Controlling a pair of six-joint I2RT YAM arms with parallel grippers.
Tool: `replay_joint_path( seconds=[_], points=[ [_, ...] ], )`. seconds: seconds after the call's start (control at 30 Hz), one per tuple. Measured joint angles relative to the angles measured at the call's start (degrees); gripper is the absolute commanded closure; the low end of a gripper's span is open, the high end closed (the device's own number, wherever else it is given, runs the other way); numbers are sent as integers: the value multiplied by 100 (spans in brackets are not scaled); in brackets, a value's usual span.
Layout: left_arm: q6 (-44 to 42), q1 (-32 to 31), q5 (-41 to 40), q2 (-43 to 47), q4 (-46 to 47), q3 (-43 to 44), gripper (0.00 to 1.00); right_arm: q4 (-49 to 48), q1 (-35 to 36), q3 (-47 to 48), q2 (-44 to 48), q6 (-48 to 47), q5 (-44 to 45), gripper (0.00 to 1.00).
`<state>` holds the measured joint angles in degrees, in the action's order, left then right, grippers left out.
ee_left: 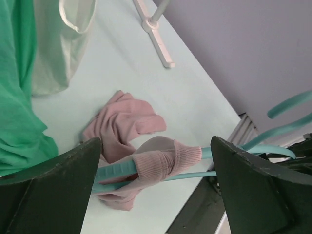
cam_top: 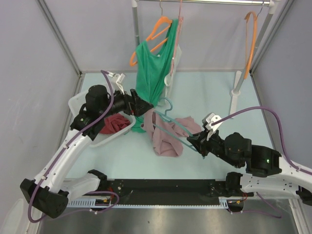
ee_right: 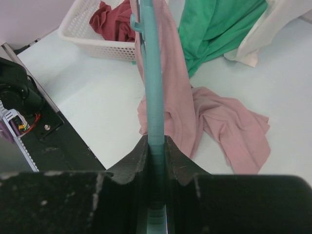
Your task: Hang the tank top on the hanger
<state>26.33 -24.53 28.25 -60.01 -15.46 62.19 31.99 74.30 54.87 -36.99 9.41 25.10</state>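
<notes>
Tank top of dusty pink soft cloth [cam_top: 165, 139] is partly on the thin teal-blue plastic hanger [ee_right: 154, 87], but the job looks only about half done. One bit of it, maybe a strap, is looped over one arm of the hanger. The rest hangs down from there and lies in a crumpled heap on the table, near the middle and a little toward the near edge. I think the other strap has to go over the other arm of the hanger, and then the top needs to hang flat. I cannot tell where that other strap is in the heap.

The right fingers [ee_right: 130, 163] are closed tight on one end of the hanger and hold it at a slant. The pink cloth hangs on the hanger at the other end from those fingers.

The left fingers [ee_left: 53, 195] are spread wide and hold nothing. The looped bit of the tank top sits right between them, on the hanger, with a gap on each side. These fingers are near the hook end of the hanger, close to a long green tank top [cam_top: 151, 73] that hangs from the rail at the far edge. A white plastic basket [cam_top: 75, 102] with a dark red cloth [cam_top: 114, 124] in it sits by the left edge of the table.
</notes>
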Motion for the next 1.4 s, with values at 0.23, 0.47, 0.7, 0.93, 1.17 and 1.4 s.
replay_joint_path(
  seconds=[0.23, 0.47, 0.7, 0.93, 1.17, 1.4],
  points=[
    [-931, 2, -302, 505, -540, 264, 1, 33, -2, 0, 153, -138, -98, 100],
    [-1934, 13, -26, 1390, -715, 264, 1, 26, -428, 20, 212, -389, -776, 100],
    [-2697, 13, 988, 1847, -654, 199, 0, -103, -2177, 76, -229, -542, -2793, 100],
    [-3182, 13, 1672, 1453, -953, 155, 1, -468, -3842, 76, -385, -509, -5427, 100],
    [-3438, 13, 1720, 1233, -1217, 153, 1, -527, -4295, 175, -527, -544, -7047, 100],
    [-3547, 13, 2177, 1231, -1462, 57, 1, -522, -4334, 289, -575, -636, -7573, 100]
  ],
)
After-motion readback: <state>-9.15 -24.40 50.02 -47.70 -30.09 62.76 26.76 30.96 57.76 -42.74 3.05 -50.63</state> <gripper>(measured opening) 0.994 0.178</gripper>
